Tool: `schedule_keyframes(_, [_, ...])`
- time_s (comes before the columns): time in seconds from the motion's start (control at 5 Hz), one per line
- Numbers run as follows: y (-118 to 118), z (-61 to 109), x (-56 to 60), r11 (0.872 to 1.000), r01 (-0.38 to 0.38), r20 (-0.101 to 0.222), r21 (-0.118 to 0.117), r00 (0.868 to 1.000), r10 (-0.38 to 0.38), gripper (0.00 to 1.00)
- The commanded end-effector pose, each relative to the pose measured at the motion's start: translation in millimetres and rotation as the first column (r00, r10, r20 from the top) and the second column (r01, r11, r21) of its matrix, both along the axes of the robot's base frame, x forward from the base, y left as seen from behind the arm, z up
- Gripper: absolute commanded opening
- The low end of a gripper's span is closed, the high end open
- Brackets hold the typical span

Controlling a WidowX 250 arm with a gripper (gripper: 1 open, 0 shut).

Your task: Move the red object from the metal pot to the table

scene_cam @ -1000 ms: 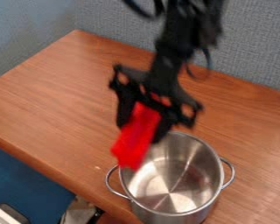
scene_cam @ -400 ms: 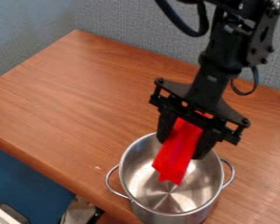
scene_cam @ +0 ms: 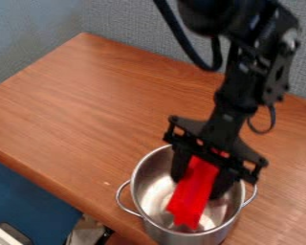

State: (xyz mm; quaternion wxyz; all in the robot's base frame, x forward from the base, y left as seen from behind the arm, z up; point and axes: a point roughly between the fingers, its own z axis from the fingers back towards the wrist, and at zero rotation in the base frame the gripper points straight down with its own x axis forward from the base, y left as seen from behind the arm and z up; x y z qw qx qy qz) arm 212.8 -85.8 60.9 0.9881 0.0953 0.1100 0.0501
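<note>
Camera view, the only one. Black arm comes in from 1 o'clock and reaches down toward the lower middle. The gripper [scene_cam: 209, 170] points steeply down, sitting right over the mouth of the metal pot [scene_cam: 142, 187]. Its jaws are clamped tight on the upper end of the red block [scene_cam: 194, 196]; the block's top is hidden between the black fingers.

Red block: long, flat-faced, hanging tilted, with its lower end at about 7 o'clock from the gripper. That lower end is down inside the pot, close to the inner floor. Can't tell whether it touches the bottom or the wall. Reddish reflection shows on the shiny inner wall near it.

Pot: round steel, straight sides, rolled rim. One small handle is visible at its 9 o'clock and another at 3 o'clock, the latter partly behind the gripper frame. It stands on the wooden table [scene_cam: 79, 91] close to the near edge, at 5 o'clock in the frame.

Table: reddish-brown wood grain with a rounded edge, bare surface from 9 to 12 o'clock. Blue-grey wall [scene_cam: 41, 24] behind at 10–11 o'clock. Blue floor area [scene_cam: 22, 196] below the table edge at 8 o'clock. Black cables [scene_cam: 194, 43] loop off the arm at 12 o'clock.
</note>
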Motion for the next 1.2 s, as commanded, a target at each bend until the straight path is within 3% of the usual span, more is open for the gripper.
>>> schedule_keyframes(0.0, [-13, -16.8, -2.5, 0.998, 0.058, -0.014, 0.006, 0.998, -0.058, 0.0])
schedule_keyframes(0.4, [1, -10.2, 16.6, 0.983, 0.183, -0.046, 0.008, 0.982, -0.182, 0.0])
schedule_keyframes(0.8, [13, -28.0, 12.8, 0.958, 0.282, -0.029, 0.055, 0.959, -0.281, 0.0])
schedule_keyframes(1.0, [20, -37.7, 10.8, 0.941, 0.331, -0.028, 0.077, 0.944, -0.329, 1.0])
